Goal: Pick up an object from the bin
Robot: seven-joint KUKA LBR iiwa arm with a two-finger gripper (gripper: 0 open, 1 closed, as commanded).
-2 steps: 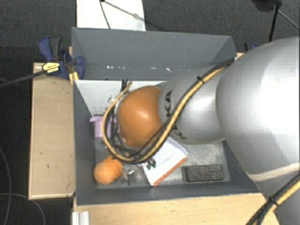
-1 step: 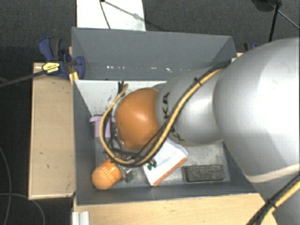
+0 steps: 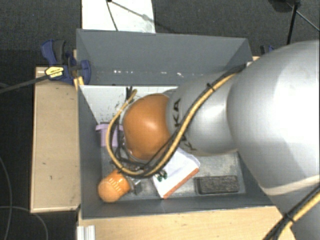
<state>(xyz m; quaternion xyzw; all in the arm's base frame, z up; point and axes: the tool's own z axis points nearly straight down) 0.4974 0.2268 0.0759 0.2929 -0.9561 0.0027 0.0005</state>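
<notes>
Arm point(image 3: 260, 119) down in the grey bin point(image 3: 160, 54), orange wrist cover point(image 3: 146, 126) looped by yellow-black cables point(image 3: 176, 134). Landmark: white box with orange edge point(image 3: 177, 176), lying flat, its upper part under the cover. Gripper point(image 3: 134, 180) pokes out just left of the box, between it and a ribbed orange ball point(image 3: 114, 188). Released or clenched — cannot tell, the cover hides it. Dark grey block point(image 3: 217, 184) just right of the box; lilac piece point(image 3: 105, 134) up-left of it
</notes>
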